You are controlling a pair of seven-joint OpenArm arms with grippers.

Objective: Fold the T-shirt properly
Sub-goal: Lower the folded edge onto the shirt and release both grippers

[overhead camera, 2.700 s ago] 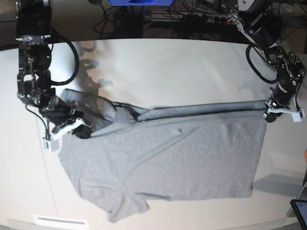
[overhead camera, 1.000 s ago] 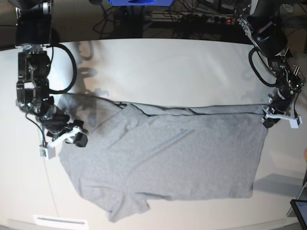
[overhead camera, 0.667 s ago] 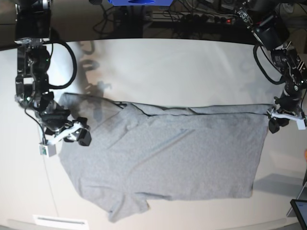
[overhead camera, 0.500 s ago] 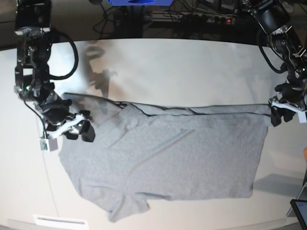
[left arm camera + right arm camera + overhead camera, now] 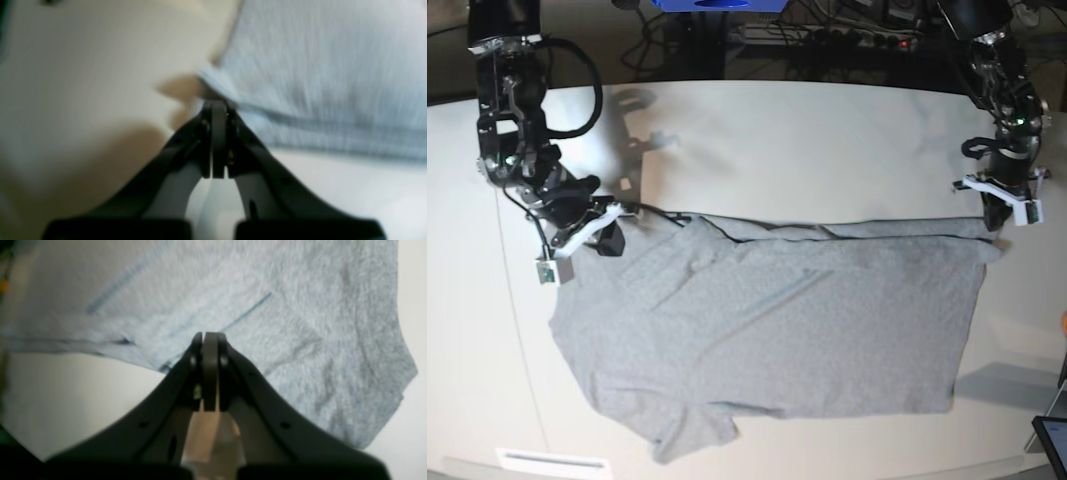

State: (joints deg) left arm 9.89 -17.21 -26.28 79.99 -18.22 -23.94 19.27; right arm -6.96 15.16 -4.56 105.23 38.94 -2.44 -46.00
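**T-shirt flat, both hands at its far edge**

T-shirt (image 5: 767, 330) lies spread on the worktop (image 5: 807, 140), plain side up. Left hand (image 5: 999, 212), jaws together, hovers above its hem corner. Right hand (image 5: 605, 236), jaws together, hovers above the other far corner; no cloth visibly pinched.

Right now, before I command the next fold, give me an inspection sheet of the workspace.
Surface: pale table, bare around the shirt.
Job's things: grey T-shirt lies spread flat, plain side up, far edge folded over in a narrow strip, one sleeve at the near edge.
Clutter: small white label at the table's near edge; dark device corner at the base view's lower right.
Grippers: left end effector shut at the shirt's far corner; right end effector shut over the opposite far corner. Neither visibly holds fabric.
Cables: black loops on both arms; tangle beyond the table.
Surroundings: blue object behind the table.
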